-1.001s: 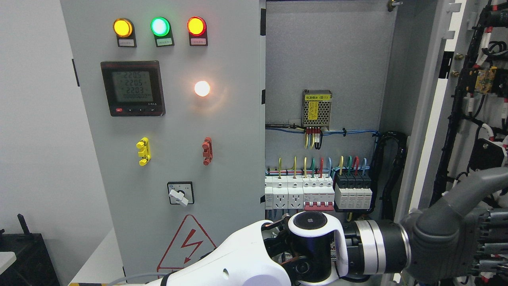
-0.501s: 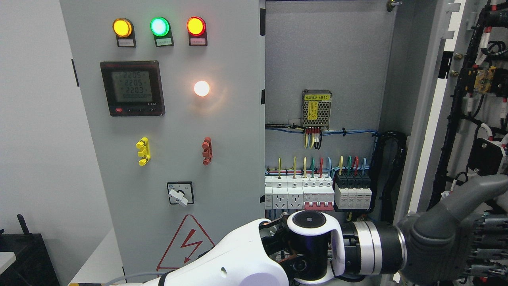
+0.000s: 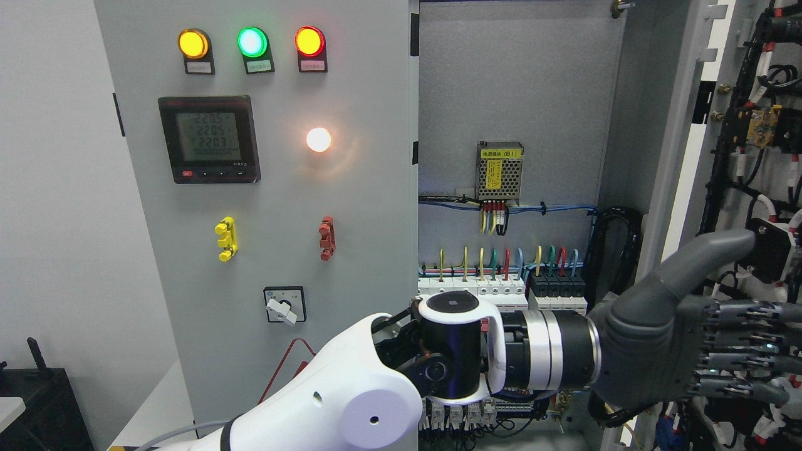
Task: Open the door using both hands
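The grey electrical cabinet has a shut left door (image 3: pixel 282 207) with three lamps, a meter (image 3: pixel 208 139) and a rotary switch (image 3: pixel 285 305). The right door (image 3: pixel 680 144) stands swung out at the right edge, its wired inner face (image 3: pixel 761 125) turned toward me. My left arm (image 3: pixel 351 401) comes in from the lower left and reaches across the open bay. Its grey left hand (image 3: pixel 733 319) is in front of the lower inner side of that door, fingers stretched out to the right and thumb up, holding nothing. No right arm shows.
Inside the open bay (image 3: pixel 514 81) sit a small power supply (image 3: pixel 499 172), a row of breakers and sockets (image 3: pixel 495 297) and coloured wires. A black cable bundle (image 3: pixel 617 263) runs along the bay's right side. A dark box (image 3: pixel 37 407) stands at the lower left.
My left arm has moved, and the hand has shifted left in front of the right door with its thumb now higher in view. The wrist now covers the lower breakers; the door has barely shifted.
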Available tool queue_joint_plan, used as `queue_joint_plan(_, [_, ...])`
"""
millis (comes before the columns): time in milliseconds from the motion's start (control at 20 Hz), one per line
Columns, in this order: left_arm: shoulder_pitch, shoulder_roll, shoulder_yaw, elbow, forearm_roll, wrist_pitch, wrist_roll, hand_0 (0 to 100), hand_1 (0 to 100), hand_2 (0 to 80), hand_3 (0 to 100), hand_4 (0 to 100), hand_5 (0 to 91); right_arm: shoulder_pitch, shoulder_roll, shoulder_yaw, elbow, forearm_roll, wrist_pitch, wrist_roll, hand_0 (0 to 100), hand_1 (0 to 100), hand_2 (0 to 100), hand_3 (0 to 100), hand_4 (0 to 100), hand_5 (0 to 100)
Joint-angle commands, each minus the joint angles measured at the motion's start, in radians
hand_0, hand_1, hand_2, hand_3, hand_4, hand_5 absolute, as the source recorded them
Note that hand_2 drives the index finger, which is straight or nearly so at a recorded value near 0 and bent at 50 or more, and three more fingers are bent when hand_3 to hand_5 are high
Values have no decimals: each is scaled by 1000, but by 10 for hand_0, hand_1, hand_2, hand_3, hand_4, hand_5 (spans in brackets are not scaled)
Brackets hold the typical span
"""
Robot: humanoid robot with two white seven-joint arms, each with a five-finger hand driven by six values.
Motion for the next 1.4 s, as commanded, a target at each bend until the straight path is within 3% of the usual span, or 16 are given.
queue_joint_plan(0, [68, 170, 147, -48, -1, 15, -2, 0, 0, 0, 0, 42, 0, 0, 0, 0, 0, 0, 0, -1, 0, 0, 0, 0, 0, 0])
queue_joint_plan(250, [214, 328, 152, -131, -9, 5, -1, 0, 0, 0, 0, 42, 0, 0, 0, 0, 0, 0, 0, -1, 0, 0, 0, 0, 0, 0])
queue_joint_plan(601, [357, 466, 153, -171, -31, 0, -9, 0, 0, 0, 0, 42, 0, 0, 0, 0, 0, 0, 0, -1, 0, 0, 0, 0, 0, 0])
queue_joint_plan(1352, [729, 608, 276, -304, -218, 0, -12, 0, 0, 0, 0, 42, 0, 0, 0, 0, 0, 0, 0, -1, 0, 0, 0, 0, 0, 0])
